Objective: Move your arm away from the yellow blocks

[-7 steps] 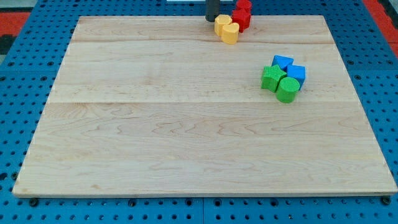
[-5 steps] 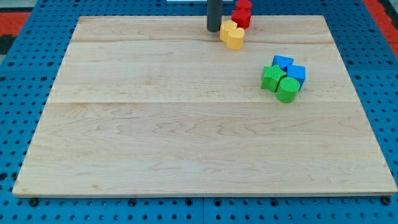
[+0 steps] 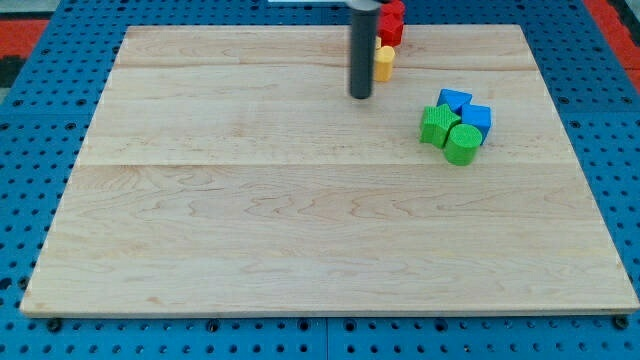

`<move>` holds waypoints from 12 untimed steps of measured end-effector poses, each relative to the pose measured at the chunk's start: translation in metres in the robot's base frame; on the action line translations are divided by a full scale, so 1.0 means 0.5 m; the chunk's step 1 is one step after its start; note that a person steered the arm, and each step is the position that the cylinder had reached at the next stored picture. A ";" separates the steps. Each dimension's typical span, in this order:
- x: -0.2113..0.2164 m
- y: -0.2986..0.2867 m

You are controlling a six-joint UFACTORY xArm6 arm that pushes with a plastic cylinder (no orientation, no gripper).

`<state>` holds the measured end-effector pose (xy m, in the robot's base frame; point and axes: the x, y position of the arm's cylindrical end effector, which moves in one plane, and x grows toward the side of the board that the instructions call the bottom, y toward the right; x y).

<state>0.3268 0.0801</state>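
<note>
My tip (image 3: 360, 96) is at the lower end of the dark rod, on the wooden board (image 3: 250, 220) near its top middle. The yellow blocks (image 3: 384, 62) lie just up and to the right of the tip, partly hidden behind the rod; most of one shows, and a sliver of the other. The tip stands a little below them, apart from them. Two red blocks (image 3: 391, 20) sit at the board's top edge, right above the yellow ones.
A cluster sits at the view's right: a green star-like block (image 3: 436, 126), a green cylinder (image 3: 462, 144), and two blue blocks (image 3: 467, 108) touching them. A blue pegboard (image 3: 30, 200) surrounds the board.
The rod has moved down the view and slightly right, from the board's top edge left of the yellow blocks to a spot below them. The yellow blocks shifted slightly right earlier.
</note>
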 end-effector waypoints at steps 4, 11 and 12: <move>-0.078 0.077; 0.079 -0.324; 0.079 -0.330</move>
<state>0.3662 -0.0851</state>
